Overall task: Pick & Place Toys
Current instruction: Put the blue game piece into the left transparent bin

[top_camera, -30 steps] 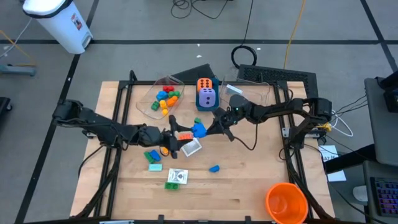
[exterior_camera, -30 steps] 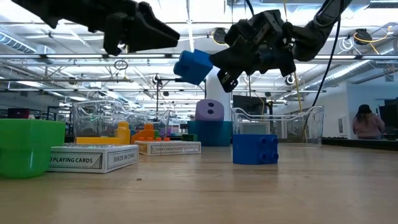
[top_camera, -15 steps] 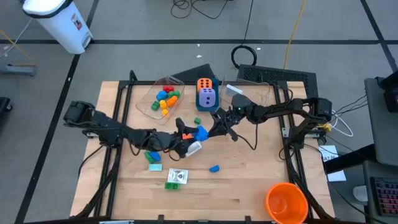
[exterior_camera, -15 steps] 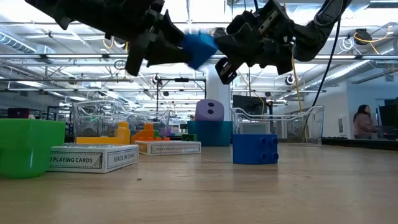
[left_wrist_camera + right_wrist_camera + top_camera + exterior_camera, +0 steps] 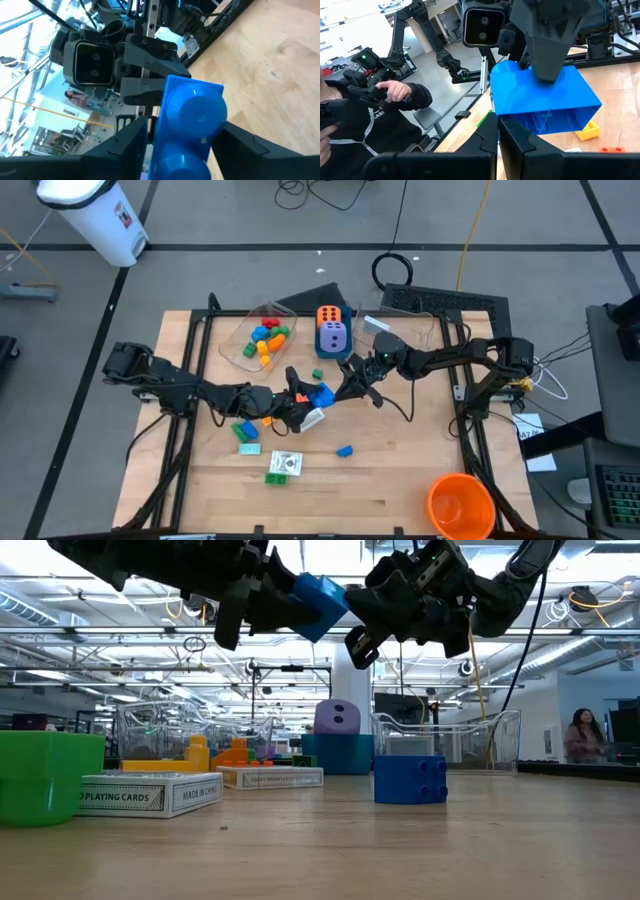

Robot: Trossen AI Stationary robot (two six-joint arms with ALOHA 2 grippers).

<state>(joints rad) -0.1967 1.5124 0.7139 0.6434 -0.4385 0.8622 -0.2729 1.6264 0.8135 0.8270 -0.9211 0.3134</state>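
Observation:
A blue brick (image 5: pixel 321 395) hangs in the air over the table's middle, between my two grippers. My left gripper (image 5: pixel 303 397) comes from the left and is shut on it. My right gripper (image 5: pixel 347 383) comes from the right, its fingers almost together at the brick's other end. A second blue brick (image 5: pixel 345 450) rests flat on the table, also in the low view (image 5: pixel 410 780). A green brick (image 5: pixel 245 430) and white cards (image 5: pixel 285 463) lie near it. An orange die (image 5: pixel 330 315) and a purple die (image 5: pixel 333 338) stand at the back. My left gripper pinches the blue brick's two opposite sides (image 5: pixel 165 135) between its fingers, coming level from the table's left; the studs face its wrist camera. One finger (image 5: pixel 547 50) shows on the brick's side. The brick is lifted clear of the table (image 5: pixel 318 605). My right gripper meets the brick's far end (image 5: pixel 172 79), coming level from the table's right. Its fingertips (image 5: pixel 492 131) stand nearly closed at the corner of the hollow underside's wall (image 5: pixel 496 114). The hold looks like a pinch on that thin wall, but the contact is partly hidden.
A clear tub (image 5: pixel 262 340) holds several bricks at the back left; another clear tub (image 5: pixel 405 327) stands at the back right. A big orange cup (image 5: pixel 460 505) is at the near right corner. A card box (image 5: pixel 150 793) lies near the low camera. A person's hand (image 5: pixel 395 92) shows beyond the table.
My left gripper has gone toward the table's right, up to the blue brick that my right gripper held in the air, and has taken hold of it. The brick has risen a little and stays clear of the table. My right gripper has barely moved.

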